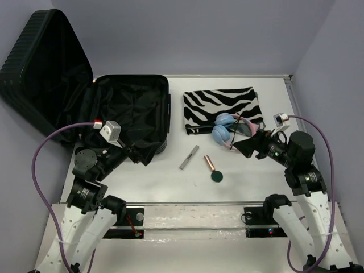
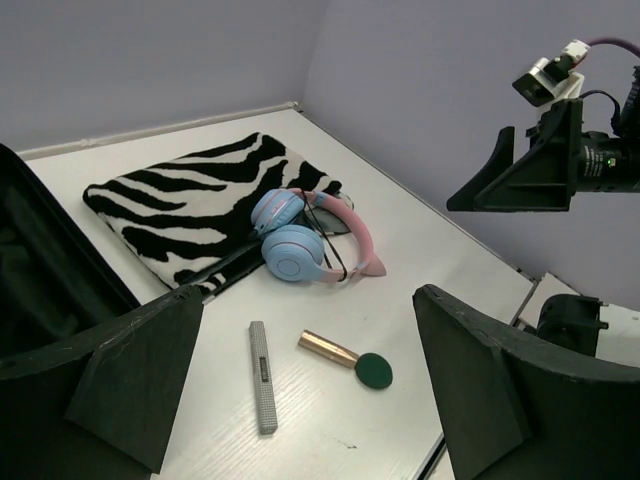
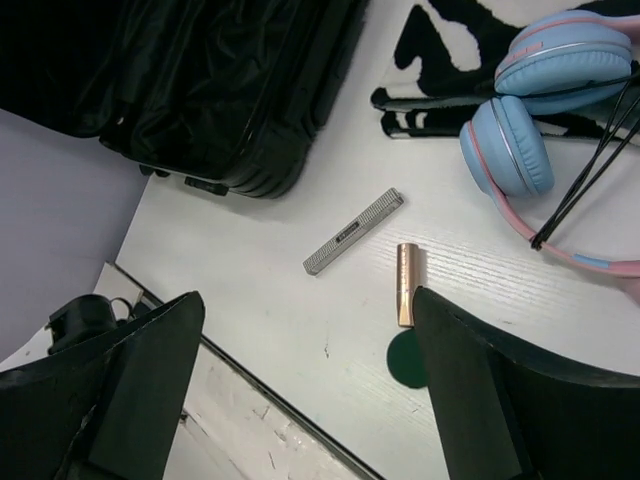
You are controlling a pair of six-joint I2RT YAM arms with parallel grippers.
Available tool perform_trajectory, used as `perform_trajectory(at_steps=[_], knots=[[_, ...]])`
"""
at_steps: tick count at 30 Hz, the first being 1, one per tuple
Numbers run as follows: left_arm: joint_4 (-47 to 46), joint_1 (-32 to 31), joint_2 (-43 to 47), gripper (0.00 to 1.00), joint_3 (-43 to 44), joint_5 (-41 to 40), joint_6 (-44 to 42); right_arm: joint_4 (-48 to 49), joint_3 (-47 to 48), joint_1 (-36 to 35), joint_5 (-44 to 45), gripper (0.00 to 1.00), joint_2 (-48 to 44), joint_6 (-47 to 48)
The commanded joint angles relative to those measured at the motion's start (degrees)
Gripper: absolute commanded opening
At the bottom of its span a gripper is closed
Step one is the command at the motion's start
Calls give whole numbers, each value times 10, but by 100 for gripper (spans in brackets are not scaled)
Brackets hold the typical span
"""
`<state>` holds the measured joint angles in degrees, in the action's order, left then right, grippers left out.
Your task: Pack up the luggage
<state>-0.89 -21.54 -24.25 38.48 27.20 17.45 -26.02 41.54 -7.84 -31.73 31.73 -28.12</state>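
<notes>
Luggage (image 1: 128, 111) lies open at 10 o'clock on the tabletop (image 1: 170, 185). Its lid is propped against the wall, so the lined bay is exposed for loading.

Not yet packed: zebra pouch (image 1: 222, 105) and headphones (image 1: 226, 129) at 2 o'clock; grey bar (image 1: 189, 157) and rose-gold tube (image 1: 211, 164) at centre.

Left claw (image 2: 306, 300) is spread and empty at the luggage's near edge. Right claw (image 3: 306, 300) is spread and empty beside the headphones, likely the first pick.

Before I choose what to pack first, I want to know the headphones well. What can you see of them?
The headphones are over-ear: two round light-blue earcups, a pink headband with a small pointed pink ear, and thin black cable draped across them. They look like smooth plastic. They lie flat on their side, one cup on the near edge of the zebra-striped pouch, the other cup and part of the band on the white table.
</notes>
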Motion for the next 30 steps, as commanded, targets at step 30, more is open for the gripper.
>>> perform_trajectory(at_steps=[30], knots=[[-13, 4, -15, 99, 2, 15, -15, 57, 125, -394, 395, 62, 555, 39]])
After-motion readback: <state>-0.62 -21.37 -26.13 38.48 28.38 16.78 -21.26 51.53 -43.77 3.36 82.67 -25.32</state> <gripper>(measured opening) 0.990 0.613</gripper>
